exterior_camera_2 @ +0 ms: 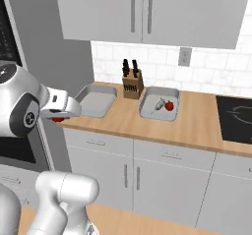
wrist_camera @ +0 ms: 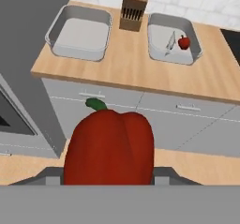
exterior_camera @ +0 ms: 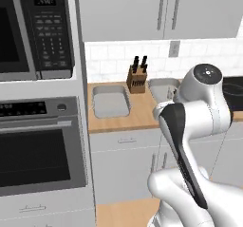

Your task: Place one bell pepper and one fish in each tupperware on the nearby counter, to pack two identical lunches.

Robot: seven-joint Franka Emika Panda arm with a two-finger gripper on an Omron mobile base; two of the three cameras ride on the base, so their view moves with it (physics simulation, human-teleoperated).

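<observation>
Gripper (exterior_camera_2: 59,117) out in front of the cabinet fronts, off the counter's left end, pinching a red bell pepper (wrist_camera: 108,148) between its fingers; green stem up in hand view. A sliver of red shows under the hand in right base view.

Counter (exterior_camera_2: 192,118) light wood over pale grey cabinets, white tile behind. Left tupperware (exterior_camera_2: 96,101) nearest the gripper, nothing in it. Knife block (exterior_camera_2: 132,84) between the two trays. Right tupperware (exterior_camera_2: 158,102) holds a slim pale fish (exterior_camera_2: 159,104) and second pepper (exterior_camera_2: 169,105), just beside each other. Black cooktop (exterior_camera_2: 236,117) at far right. Oven (exterior_camera: 40,143) and microwave (exterior_camera: 33,29) stacked left of the counter.
</observation>
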